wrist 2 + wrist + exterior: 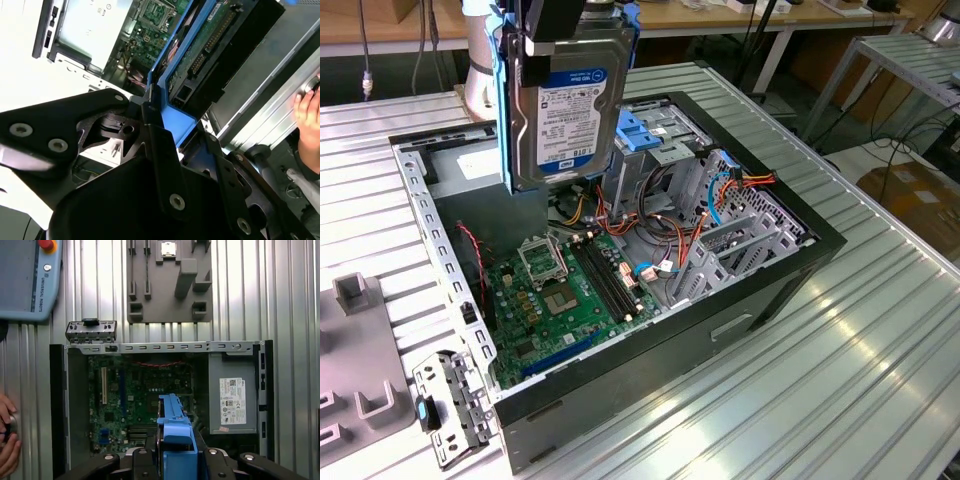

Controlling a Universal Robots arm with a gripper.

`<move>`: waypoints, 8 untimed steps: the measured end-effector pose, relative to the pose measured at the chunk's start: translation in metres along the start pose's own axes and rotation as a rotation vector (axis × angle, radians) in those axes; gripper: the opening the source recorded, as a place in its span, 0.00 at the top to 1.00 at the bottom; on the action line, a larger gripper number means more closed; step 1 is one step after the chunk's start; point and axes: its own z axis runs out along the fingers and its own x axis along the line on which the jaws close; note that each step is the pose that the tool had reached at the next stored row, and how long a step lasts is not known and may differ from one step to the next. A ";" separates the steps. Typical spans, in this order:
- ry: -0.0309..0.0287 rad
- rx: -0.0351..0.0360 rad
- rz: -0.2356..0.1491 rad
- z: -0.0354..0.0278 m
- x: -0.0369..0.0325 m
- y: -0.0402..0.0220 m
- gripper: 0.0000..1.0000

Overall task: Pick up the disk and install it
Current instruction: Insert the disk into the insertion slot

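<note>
The disk, a silver-grey hard drive with a white-and-blue label in a blue carrier bracket, hangs upright above the open computer case. My gripper is shut on the disk's top edge. Below the disk lie the green motherboard and the case's rear half. In the first wrist view the blue carrier sits between my black fingers, over the motherboard. In the second wrist view the disk's circuit-board side and blue bracket run away from my gripper.
A grey drive cage with a blue latch stands in the case beside the hanging disk. The power-supply box fills one corner. A grey fixture tray, a loose bracket and a teach pendant lie outside. A person's hand rests near the case.
</note>
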 end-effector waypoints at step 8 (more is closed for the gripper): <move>0.0001 0.0000 0.000 0.0003 0.0138 -0.0007 0.63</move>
